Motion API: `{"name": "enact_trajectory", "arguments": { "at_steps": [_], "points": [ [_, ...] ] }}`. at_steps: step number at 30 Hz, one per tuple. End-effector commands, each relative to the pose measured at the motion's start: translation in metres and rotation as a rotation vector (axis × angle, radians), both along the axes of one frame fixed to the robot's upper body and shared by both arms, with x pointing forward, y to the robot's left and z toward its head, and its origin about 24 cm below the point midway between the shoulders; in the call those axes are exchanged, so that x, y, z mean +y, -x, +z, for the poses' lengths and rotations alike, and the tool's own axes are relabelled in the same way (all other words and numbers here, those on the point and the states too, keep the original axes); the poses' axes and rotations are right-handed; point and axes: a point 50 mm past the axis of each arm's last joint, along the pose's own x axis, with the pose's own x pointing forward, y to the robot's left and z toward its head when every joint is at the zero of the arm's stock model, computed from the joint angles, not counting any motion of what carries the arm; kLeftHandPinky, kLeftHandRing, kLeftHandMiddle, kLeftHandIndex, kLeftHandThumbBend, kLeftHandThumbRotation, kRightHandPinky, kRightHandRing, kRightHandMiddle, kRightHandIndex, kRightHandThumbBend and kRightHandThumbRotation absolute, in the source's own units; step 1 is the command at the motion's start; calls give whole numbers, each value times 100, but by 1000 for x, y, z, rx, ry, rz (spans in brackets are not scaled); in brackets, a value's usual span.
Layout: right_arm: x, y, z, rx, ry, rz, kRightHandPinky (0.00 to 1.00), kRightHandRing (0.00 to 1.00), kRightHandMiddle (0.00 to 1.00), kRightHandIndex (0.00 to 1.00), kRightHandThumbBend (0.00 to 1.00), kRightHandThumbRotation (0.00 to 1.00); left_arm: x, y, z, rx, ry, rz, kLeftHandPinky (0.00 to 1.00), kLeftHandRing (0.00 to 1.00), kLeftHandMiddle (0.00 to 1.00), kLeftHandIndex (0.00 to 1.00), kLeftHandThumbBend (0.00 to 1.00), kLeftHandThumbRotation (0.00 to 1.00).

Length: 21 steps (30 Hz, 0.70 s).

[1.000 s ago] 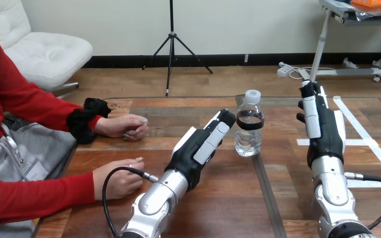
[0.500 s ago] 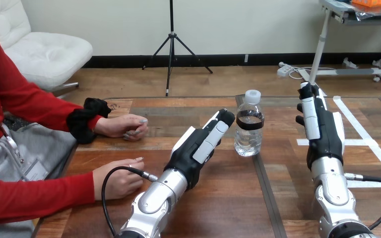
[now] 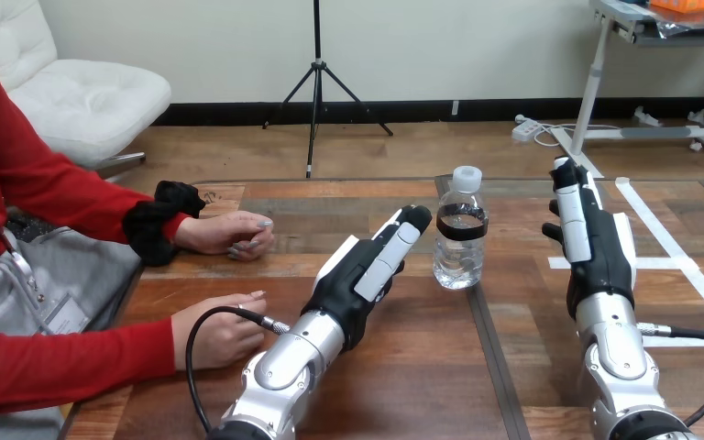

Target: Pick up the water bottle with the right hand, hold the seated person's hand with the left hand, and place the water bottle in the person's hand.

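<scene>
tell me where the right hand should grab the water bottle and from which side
Probably grip the water bottle around its clear body, just below the black band, coming from its right. It stands upright, and the round body suits a wrap better than the small white cap. The right hand is open on that side, apart from it; the left hand crowds its left.

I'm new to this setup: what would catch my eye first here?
A clear water bottle stands upright on the table, untouched. The robot's left hand is close on its left and the right hand farther off on its right, both with straight fingers. At the table's left side, the person's nearer hand and farther hand rest on the wood.
</scene>
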Motion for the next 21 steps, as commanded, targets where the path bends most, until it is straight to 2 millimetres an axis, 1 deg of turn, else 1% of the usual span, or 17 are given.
{"name": "enact_trajectory", "arguments": {
  "at_steps": [1, 4, 13, 16, 21],
  "points": [
    [-12, -13, 23, -61, 16, 9, 97, 96, 95, 100, 88, 100, -40, -40, 75, -147, 92, -53, 100, 100, 100, 100, 94, 98],
    [-10, -14, 23, -57, 11, 15, 98, 97, 96, 100, 89, 100, -41, -41, 75, -127, 108, -56, 100, 100, 100, 100, 96, 99],
    [-3, -18, 25, -59, -30, 36, 95, 95, 95, 99, 90, 100, -45, -42, 76, -86, 108, -60, 100, 100, 100, 100, 99, 100],
    [0, -19, 26, -65, -42, 50, 96, 96, 95, 99, 90, 100, -46, -42, 76, -73, 115, -65, 100, 100, 100, 100, 99, 100],
    [4, -21, 28, -71, -39, 65, 95, 95, 94, 98, 93, 100, -48, -43, 77, -59, 119, -71, 100, 100, 100, 100, 98, 100]
  ]
}}
